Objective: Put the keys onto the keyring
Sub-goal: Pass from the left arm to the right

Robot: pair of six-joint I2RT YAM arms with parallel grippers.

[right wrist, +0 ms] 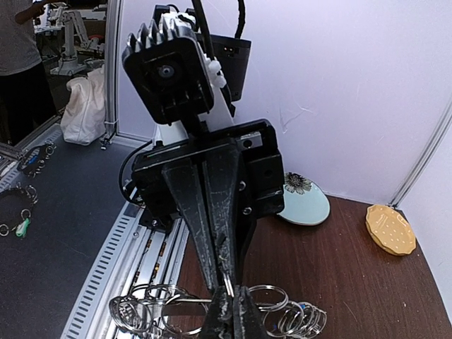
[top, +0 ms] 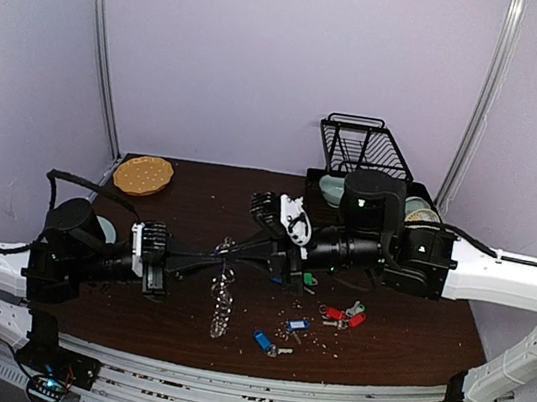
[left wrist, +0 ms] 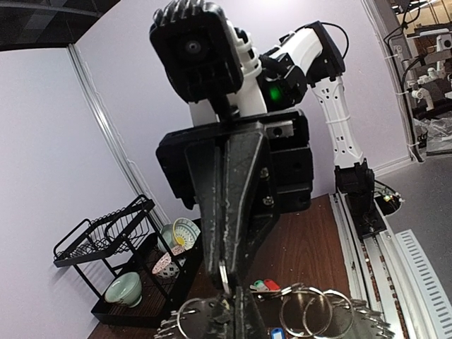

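Over the middle of the desk point(top: 198, 201), seen from overhead, my left hand point(top: 211, 259) and right hand point(top: 246, 249) meet tip to tip. Both are pinched fully shut on the top of the keyring point(top: 223, 300), whose chain of rings dangles from them toward the desk. Keys lie right of the keyring: a blue-tagged key point(top: 309, 280) nearest, red-tagged keys point(top: 337, 315) beyond it, blue-tagged keys point(top: 264, 341) nearer the front edge. From my left wrist, rings fan out beside the shut tips, and the dish rack point(left wrist: 99, 240) stands well apart from the keyring. From my right wrist the same pinch shows, with loops bunched beneath it. With both hands on one ring, I judge that neither is free for a key, and an uneven pull could twist the ring loose and drop the chain. Open room lies left of the keyring; the front edge sits near its hanging end.
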